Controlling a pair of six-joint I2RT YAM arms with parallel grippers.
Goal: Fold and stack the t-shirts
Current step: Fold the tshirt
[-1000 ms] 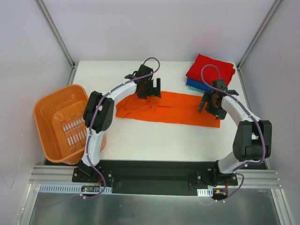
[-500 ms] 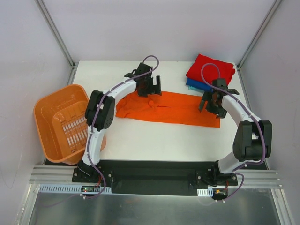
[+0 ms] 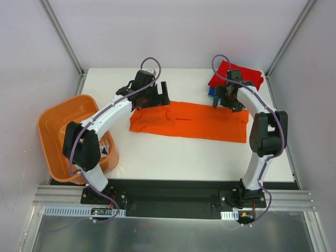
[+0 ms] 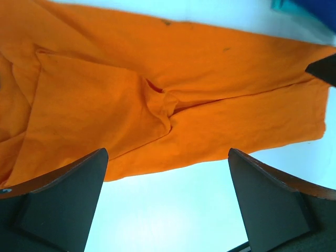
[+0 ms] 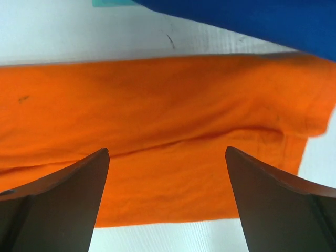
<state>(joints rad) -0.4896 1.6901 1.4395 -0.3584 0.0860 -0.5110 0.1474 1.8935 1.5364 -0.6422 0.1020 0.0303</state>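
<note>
An orange t-shirt [image 3: 189,121] lies folded into a long strip across the middle of the white table; it also shows in the left wrist view [image 4: 157,94] and the right wrist view [image 5: 157,136]. My left gripper [image 3: 153,95] is open and empty above the strip's far left end. My right gripper [image 3: 227,98] is open and empty above the strip's far right end. A stack of folded shirts, red [image 3: 242,75] on top of blue [image 3: 212,92], sits at the far right corner; the blue one shows in the right wrist view [image 5: 252,21].
An orange basket [image 3: 52,126] stands off the table's left edge, under the left arm's elbow. Bare white table [image 3: 178,157] lies in front of the shirt. Grey walls and metal frame posts enclose the table.
Both grippers have pulled back from the orange shirt toward the far edge. The left one moved left, the right one moved left toward the stack. The shirt's far edge lies about as it did.
</note>
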